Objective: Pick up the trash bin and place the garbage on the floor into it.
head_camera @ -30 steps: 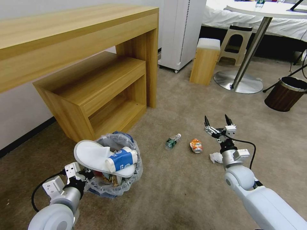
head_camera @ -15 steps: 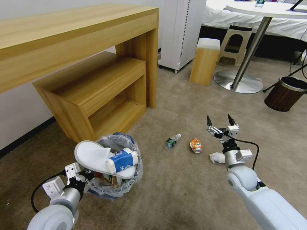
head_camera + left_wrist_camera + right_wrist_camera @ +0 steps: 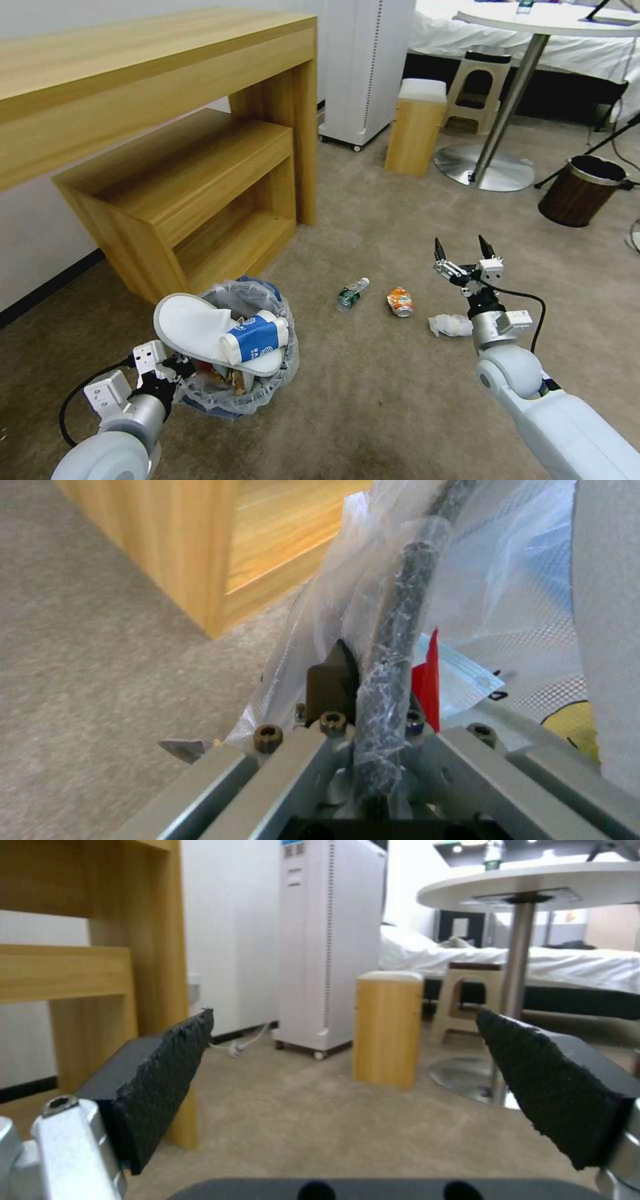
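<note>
No lettering is coming through clearly enough to read anywhere. The blue-white cup (image 3: 254, 338), lying at the 3 o'clock side of the trash bin (image 3: 267, 383) on top of a white slipper (image 3: 193, 327), is showing white marks on its blue band, but they are staying too small to make out. The small bottle (image 3: 350, 295) and the orange can (image 3: 399, 301) on the floor (image 3: 373, 387) are carrying printed labels that are likewise unreadable. A blue label at the top of the white cabinet (image 3: 331, 940) is showing no legible characters.
</note>
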You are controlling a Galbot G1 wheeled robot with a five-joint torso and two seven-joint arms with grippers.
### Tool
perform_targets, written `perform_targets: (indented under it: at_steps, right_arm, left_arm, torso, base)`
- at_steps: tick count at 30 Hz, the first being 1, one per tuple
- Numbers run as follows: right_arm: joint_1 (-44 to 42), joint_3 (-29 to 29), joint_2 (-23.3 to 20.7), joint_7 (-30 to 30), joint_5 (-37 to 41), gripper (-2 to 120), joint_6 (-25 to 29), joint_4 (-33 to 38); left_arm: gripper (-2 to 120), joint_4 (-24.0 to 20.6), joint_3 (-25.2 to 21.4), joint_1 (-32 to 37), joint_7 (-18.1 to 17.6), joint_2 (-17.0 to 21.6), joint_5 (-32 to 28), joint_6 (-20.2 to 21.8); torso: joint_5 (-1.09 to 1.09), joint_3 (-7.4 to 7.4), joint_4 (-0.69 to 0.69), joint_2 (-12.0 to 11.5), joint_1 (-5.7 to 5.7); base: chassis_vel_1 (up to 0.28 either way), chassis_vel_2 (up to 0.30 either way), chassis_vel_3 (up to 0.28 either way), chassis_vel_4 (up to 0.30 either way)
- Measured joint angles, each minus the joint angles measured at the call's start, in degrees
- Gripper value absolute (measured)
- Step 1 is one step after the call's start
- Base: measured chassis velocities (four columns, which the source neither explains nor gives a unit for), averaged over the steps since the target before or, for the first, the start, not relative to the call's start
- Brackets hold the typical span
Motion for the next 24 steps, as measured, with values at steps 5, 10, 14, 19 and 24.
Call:
perform_targets:
  at_steps: [5,10,14,19,24]
  right_arm:
    - [-0.34,0.15,0.12,0.02,-0.06,100,0.00,0.05]
    - [-0.58,0.27,0.22,0.03,-0.18,100,0.00,0.05]
    - [-0.84,0.71,0.23,0.05,-0.19,100,-0.14,0.07]
    - [-1.18,0.96,0.23,0.06,-0.18,100,-0.14,0.08]
    - [-1.29,1.09,0.28,0.04,-0.19,100,-0.04,0.08]
  left_arm:
    - [0,0.00,0.05,0.18,0.04,-0.12,0.02,-0.09]
    - [0,0.02,0.04,0.11,0.06,-0.10,0.01,-0.36]
    - [0,0.23,0.11,0.02,0.06,-0.15,0.01,-0.62]
    - [0,0.25,0.14,-0.17,0.07,-0.16,-0.03,-0.66]
    - [0,0.44,0.19,-0.01,0.22,-0.23,0.19,-0.65]
  torso:
    - [0.00,0.00,-0.02,0.00,0.00]
    - [0.00,0.00,0.00,0.00,0.00]
    - [0.00,0.00,0.00,0.00,0.00]
    - [0.00,0.00,0.00,0.00,0.00]
    - [0.00,0.00,0.00,0.00,0.00]
  base:
    - [-0.044,-0.048,-0.051,-0.058]
    - [0.000,0.000,0.000,0.000]
    - [0.000,0.000,0.000,0.000]
    - [0.000,0.000,0.000,0.000]
    - [0.000,0.000,0.000,0.000]
